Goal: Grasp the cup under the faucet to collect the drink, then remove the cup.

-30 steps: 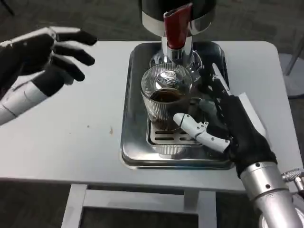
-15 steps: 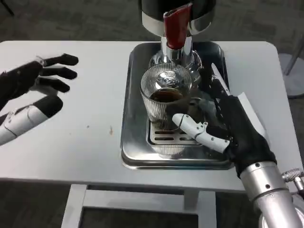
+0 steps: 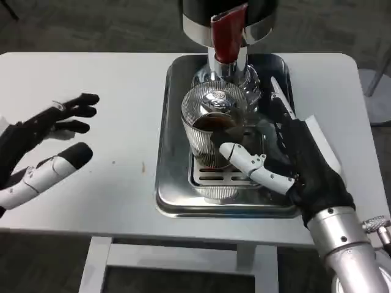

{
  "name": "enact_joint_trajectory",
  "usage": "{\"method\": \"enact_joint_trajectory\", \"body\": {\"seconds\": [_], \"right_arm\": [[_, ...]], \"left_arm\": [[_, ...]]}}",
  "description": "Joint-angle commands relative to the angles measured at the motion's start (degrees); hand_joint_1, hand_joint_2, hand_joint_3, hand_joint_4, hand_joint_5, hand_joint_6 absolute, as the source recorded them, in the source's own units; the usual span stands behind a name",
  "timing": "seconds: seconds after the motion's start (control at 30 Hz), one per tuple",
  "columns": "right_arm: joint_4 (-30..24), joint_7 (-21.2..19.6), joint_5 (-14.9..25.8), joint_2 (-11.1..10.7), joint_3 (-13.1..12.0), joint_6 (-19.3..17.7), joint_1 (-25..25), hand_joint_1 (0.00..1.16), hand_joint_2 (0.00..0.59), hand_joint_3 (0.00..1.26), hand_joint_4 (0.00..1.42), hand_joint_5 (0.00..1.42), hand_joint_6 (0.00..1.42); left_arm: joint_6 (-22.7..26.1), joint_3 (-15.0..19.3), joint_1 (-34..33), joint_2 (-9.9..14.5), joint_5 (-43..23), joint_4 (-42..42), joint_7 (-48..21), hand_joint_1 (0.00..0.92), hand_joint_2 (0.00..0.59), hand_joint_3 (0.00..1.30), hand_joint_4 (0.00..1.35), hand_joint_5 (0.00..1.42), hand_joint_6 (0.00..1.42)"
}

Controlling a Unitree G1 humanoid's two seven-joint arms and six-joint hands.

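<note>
White worktop (image 3: 122, 91) over grey carpet, steel drip tray (image 3: 168, 183) at the back under a dispenser with a red faucet (image 3: 227, 36). Ribbed glass cup (image 3: 211, 125) on the tray grate right below the faucet, dark drink inside. Right robot hand (image 3: 287, 162) open at the right side of the cup, thumb in front, not gripping yet though contact looks blurry. Left robot hand (image 3: 46, 152) spread, holding nothing, lower and further left than a second ago.
</note>
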Motion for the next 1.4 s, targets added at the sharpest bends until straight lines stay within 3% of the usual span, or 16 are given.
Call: {"method": "enact_joint_trajectory", "body": {"seconds": [0.03,0.53,0.9,1.4], "right_arm": [[-1.1,-0.68,0.16,0.8,0.05,-1.32,1.04,0.6,0.224,0.0,0.0,0.05,0.17],[-2.92,0.81,2.27,0.52,-1.28,-0.83,0.19,0.59,0.232,0.0,0.02,0.06,0.19],[-0.97,0.98,2.69,0.91,-0.48,-1.25,-1.28,0.59,0.233,0.0,0.04,0.08,0.21],[7.79,-0.14,2.65,2.73,0.83,-4.44,-6.18,0.58,0.239,0.0,0.04,0.09,0.21]], "left_arm": [[-0.45,-0.58,1.21,-0.12,0.74,0.62,1.23,0.027,0.088,0.21,0.2,0.3,0.31],[0.04,-2.99,0.26,-0.17,1.38,1.96,2.23,0.034,0.088,0.22,0.21,0.3,0.31],[-0.22,-3.0,0.46,0.08,1.13,3.28,1.82,0.034,0.089,0.23,0.21,0.3,0.31],[-1.12,-2.91,0.47,0.73,0.63,5.41,1.1,0.038,0.094,0.24,0.22,0.31,0.32]]}}
